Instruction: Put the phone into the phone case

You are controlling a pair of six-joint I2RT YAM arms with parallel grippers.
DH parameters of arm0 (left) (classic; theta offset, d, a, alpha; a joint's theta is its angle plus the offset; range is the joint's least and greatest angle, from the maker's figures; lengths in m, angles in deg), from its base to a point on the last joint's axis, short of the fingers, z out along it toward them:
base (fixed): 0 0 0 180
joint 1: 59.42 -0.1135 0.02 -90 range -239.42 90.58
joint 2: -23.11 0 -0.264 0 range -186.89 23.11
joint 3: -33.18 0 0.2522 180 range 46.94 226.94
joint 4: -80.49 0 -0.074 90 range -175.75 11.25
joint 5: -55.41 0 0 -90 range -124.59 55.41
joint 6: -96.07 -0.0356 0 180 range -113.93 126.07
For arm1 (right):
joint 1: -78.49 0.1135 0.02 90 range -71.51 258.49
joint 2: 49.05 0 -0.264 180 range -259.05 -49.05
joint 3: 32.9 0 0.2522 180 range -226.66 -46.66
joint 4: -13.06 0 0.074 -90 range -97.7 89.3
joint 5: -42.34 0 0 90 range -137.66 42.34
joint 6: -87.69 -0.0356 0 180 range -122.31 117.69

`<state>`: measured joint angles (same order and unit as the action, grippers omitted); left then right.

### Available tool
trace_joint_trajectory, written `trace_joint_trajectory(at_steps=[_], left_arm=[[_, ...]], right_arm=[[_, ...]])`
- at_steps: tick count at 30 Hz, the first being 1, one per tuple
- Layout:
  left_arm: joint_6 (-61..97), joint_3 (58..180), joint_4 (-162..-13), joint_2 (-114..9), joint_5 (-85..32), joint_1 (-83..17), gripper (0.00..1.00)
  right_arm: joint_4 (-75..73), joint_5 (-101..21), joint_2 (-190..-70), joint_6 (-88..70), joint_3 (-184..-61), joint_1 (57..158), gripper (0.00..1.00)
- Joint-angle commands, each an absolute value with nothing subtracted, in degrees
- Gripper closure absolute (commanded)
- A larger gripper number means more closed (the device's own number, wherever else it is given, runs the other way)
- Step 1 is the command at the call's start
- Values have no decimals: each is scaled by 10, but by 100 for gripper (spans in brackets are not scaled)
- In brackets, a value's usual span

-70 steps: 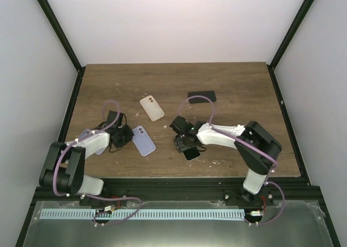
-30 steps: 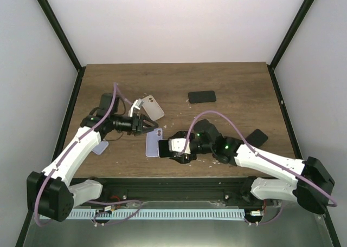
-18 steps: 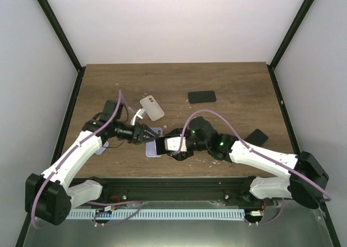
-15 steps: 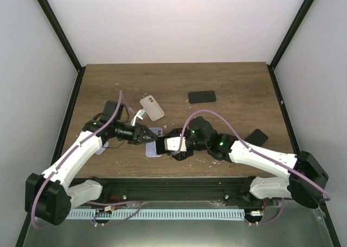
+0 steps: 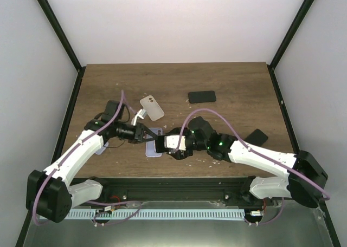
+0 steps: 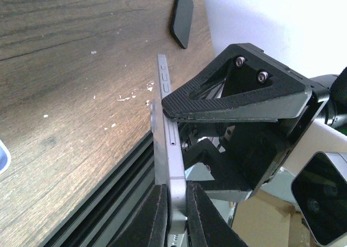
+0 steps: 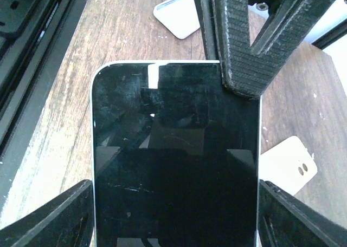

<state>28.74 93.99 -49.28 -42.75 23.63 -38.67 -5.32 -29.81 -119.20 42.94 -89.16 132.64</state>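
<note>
A lavender phone [image 5: 152,151] is held well above the table by both grippers. My left gripper [image 5: 146,135] is shut on one short end; in the left wrist view [image 6: 174,214] the phone [image 6: 164,128] stands edge-on between its fingers. My right gripper [image 5: 162,144] has its fingers on the phone's long sides; in the right wrist view [image 7: 176,220] the black screen [image 7: 173,149] fills the frame. A pale clear case [image 5: 100,147] lies partly under my left arm, and also shows in the right wrist view [image 7: 179,11]. A beige case [image 5: 152,108] lies behind the grippers.
One black phone [image 5: 201,97] lies at the back centre, another [image 5: 257,136] at the right by my right arm. The beige case shows in the right wrist view [image 7: 287,163]. The table's front rail [image 5: 179,182] runs below the grippers.
My right arm has lifted the phone up off the table. My left gripper, open a second ago, has come up and shut on the phone's end.
</note>
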Motion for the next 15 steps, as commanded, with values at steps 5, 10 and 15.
trace_joint_trajectory(at_steps=[5, 10, 15], left_arm=[[412, 916, -602, -396, 176, -385, 100], [468, 870, -672, -380, 150, -389, 100], [496, 848, -678, -348, 28, -392, 100]], right_arm=[[51, -305, -1098, 185, -878, 1328, 1], [83, -335, -1039, 22, -842, 1328, 0], [48, -441, -1055, -183, -878, 1328, 0]])
